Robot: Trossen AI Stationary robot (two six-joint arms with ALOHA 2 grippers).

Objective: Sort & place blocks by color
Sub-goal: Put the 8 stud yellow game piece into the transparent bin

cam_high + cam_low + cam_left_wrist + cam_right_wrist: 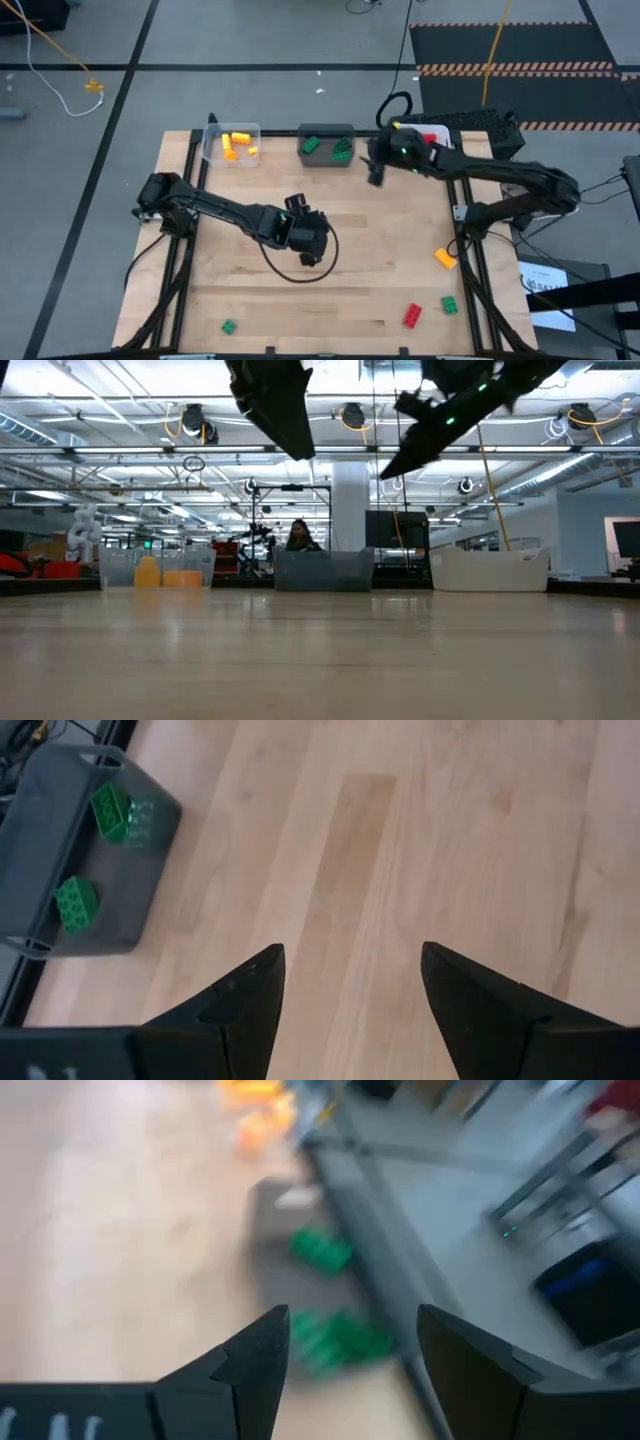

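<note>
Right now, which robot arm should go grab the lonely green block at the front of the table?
Probably the left. Its open left gripper hangs over the table's middle, nearer the green block. The right gripper, also open, is up by the dark grey bin.

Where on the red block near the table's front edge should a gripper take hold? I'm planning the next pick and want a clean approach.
Probably from straight above, closing on the two long sides of the red block. It lies flat and slightly angled, apart from the green block beside it, so the fingers should turn to match its tilt. The left gripper looks nearer.
</note>
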